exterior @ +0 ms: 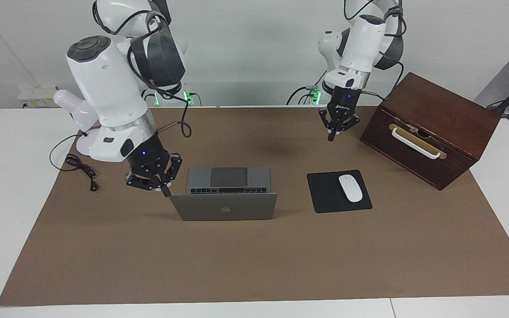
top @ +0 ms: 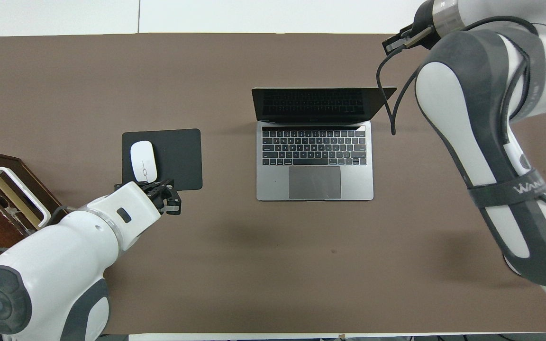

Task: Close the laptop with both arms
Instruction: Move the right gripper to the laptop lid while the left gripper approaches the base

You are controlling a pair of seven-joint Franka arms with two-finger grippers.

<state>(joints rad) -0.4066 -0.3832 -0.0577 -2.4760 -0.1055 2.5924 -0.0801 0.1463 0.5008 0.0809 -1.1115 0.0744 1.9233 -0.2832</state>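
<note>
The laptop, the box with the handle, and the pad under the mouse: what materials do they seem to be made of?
The laptop: probably metal, matte silver-grey, with an even soft sheen on the lid. The box: apparently wood, dark brown and polished, with faint grain and a white handle on a brass-coloured plate. The mouse pad: likely fabric or rubber, flat black without reflections.

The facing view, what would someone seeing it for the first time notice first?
The open laptop sits mid-table, its lid raised, with the shut right gripper high above the table near a corner of that lid. The shut left gripper hangs over bare mat beside the wooden box. A white mouse lies on a black pad.
</note>
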